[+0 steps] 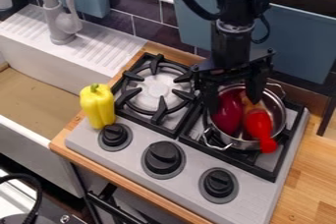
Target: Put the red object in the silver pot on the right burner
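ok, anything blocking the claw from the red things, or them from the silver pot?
Nothing visible in the way. The claw is over the silver pot, fingers apart. The dark red thing and bright red one are already in it, the bright one's end over the front rim.

No text, label, brand, number or sign can be read on anything in the camera view.

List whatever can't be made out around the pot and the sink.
All in the camera view:
- Floor of the pot: mostly hidden by the dark red thing and bright red thing.
- Middle of the right burner: hidden by the pot.
- Brownish thing: partly covered, too blurred to name.
- Sink: cut off by the left edge.
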Controlling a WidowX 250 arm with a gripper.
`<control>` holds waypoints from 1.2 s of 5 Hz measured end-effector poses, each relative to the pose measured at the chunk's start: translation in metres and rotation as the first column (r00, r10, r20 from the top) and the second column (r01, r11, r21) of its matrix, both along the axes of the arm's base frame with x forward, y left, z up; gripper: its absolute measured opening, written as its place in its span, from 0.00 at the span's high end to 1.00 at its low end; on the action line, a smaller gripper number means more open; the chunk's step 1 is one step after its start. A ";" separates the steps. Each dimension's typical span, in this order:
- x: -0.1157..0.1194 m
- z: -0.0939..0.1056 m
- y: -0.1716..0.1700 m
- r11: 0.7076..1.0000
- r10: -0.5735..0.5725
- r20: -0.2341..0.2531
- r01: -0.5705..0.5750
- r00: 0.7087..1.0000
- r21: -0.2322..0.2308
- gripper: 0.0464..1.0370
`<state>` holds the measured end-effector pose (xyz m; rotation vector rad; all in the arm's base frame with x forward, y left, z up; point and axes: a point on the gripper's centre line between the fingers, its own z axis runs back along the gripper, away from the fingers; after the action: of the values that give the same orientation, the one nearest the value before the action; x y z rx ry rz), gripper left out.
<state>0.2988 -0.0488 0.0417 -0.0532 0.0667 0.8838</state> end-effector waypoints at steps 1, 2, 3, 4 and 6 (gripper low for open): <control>-0.001 0.003 0.003 1.000 0.008 -0.001 -0.008 1.000 0.016 0.04; -0.001 0.016 0.007 1.000 0.000 0.029 0.000 1.000 0.028 0.04; 0.000 0.028 0.015 0.998 0.003 0.061 -0.007 0.998 0.061 0.04; 0.000 0.035 0.026 0.992 -0.010 0.104 -0.003 0.994 0.128 0.04; -0.002 0.042 0.060 0.981 -0.063 0.130 0.037 0.990 0.192 0.04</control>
<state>0.2967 0.0109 0.0837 0.0665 -0.1428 0.8309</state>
